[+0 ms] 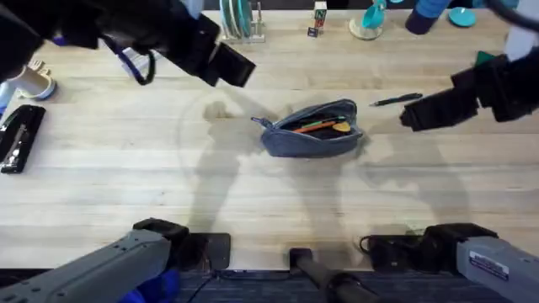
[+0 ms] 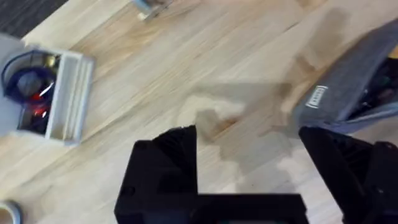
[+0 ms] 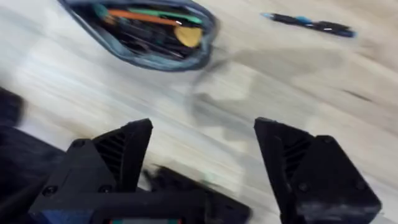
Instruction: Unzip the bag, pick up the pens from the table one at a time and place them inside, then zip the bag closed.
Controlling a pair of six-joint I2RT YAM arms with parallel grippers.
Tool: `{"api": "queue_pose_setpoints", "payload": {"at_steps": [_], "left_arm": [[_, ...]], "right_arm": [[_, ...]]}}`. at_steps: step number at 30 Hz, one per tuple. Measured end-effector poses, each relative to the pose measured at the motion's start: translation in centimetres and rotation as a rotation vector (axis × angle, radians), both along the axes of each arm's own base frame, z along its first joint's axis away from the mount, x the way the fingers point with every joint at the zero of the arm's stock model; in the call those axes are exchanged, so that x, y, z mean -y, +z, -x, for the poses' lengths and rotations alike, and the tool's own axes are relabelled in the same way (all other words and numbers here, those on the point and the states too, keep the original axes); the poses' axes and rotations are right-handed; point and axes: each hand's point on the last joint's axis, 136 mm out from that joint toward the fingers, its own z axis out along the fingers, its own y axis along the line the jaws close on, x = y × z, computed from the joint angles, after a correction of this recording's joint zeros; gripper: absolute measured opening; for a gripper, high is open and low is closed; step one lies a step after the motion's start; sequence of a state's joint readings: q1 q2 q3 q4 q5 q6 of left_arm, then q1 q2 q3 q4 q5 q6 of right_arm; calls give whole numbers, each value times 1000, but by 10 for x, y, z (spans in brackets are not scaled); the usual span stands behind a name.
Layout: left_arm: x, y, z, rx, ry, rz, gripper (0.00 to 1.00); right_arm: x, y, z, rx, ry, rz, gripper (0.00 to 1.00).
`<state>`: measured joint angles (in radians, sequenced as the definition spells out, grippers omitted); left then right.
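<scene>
The left wrist view shows a white label on the end of the bag [image 2: 348, 87]; the overhead view shows the bag [image 1: 313, 129] unzipped mid-bench [image 1: 126, 177], long axis across it, with the orange pen [image 1: 316, 126] lying lengthwise inside. The dark pen [image 1: 397, 100] lies on the bench just right of the bag, roughly parallel to it. Both arms are raised, the left end effector [image 2: 249, 155] and right end effector [image 3: 205, 149] spread wide, gripping nothing.

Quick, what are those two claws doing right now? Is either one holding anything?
Left gripper: open, holding nothing, above the table beside the bag.
Right gripper: open, holding nothing; the dark pen lies on the table near it.
</scene>
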<state>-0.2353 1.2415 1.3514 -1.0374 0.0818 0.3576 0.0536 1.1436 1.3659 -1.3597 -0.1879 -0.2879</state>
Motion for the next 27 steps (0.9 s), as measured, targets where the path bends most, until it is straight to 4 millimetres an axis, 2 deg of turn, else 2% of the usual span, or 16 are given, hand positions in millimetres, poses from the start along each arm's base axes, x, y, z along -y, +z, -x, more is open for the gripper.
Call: {"api": "queue_pose_setpoints", "payload": {"at_steps": [6, 13, 16, 22, 27], "left_arm": [[-27, 0, -7, 0, 87, 4, 993], [-37, 1, -8, -8, 120, 50, 993], [-37, 1, -8, -9, 121, 60, 994], [-35, 0, -6, -20, 114, 68, 994], [-36, -3, -1, -44, 114, 65, 994]], "right_arm": [[-21, 5, -18, -1, -77, -159, 998], [-25, 20, -54, 51, -327, -303, 998], [-12, 19, -62, 44, -514, -307, 998], [28, 7, -66, 25, -958, -268, 998], [39, -1, -81, 29, -1122, -281, 998]]}}
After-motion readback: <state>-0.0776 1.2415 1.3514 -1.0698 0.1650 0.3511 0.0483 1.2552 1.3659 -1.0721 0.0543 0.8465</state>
